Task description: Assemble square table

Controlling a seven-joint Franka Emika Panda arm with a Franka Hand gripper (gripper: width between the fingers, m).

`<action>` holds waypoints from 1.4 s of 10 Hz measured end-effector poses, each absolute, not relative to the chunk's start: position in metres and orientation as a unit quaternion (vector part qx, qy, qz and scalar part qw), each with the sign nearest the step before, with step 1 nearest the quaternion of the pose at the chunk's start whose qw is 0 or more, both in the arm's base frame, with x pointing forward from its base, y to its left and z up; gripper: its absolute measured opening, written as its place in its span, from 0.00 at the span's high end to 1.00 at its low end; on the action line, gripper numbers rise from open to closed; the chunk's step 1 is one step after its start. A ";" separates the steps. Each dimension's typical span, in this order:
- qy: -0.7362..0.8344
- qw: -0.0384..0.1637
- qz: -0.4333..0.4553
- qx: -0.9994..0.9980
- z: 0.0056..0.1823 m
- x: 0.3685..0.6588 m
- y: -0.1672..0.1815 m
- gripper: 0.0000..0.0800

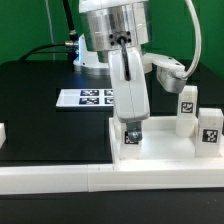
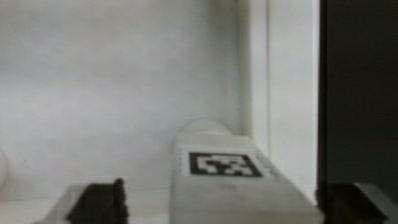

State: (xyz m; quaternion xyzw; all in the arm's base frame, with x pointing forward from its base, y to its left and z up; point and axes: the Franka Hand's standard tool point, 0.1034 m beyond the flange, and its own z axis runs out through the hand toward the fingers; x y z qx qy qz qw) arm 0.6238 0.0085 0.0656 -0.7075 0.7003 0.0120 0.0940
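Observation:
The square table top [image 1: 170, 150] lies at the front right of the exterior view. It fills the wrist view as a pale surface [image 2: 107, 90] with a raised rim [image 2: 285, 70]. A short white tagged leg [image 1: 130, 143] stands upright at the top's near left corner. My gripper [image 1: 132, 128] points straight down over it. In the wrist view the leg [image 2: 226, 150] sits between my gripper's [image 2: 228, 197] dark fingers [image 2: 103, 200], which are part open. Two more tagged legs [image 1: 186, 106] [image 1: 210, 130] stand upright at the top's right side.
The marker board [image 1: 88, 97] lies on the black table behind the top. Long white border bars [image 1: 60, 180] run along the front. A small white piece [image 1: 3, 135] shows at the exterior view's left edge. A white base stands at the back [image 1: 85, 55].

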 end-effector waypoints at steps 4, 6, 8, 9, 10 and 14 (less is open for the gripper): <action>0.432 0.090 -0.026 -0.897 0.064 0.623 0.002 0.19; 0.343 0.082 -0.034 -0.935 0.064 0.623 0.002 0.19; 0.168 0.041 -0.046 -0.984 0.069 0.628 0.009 0.19; 0.125 0.033 -0.047 -0.991 0.069 0.628 0.014 0.19; 0.132 0.034 -0.046 -0.990 0.069 0.628 0.012 0.19; 0.213 0.036 -0.043 -0.975 0.068 0.627 0.008 0.64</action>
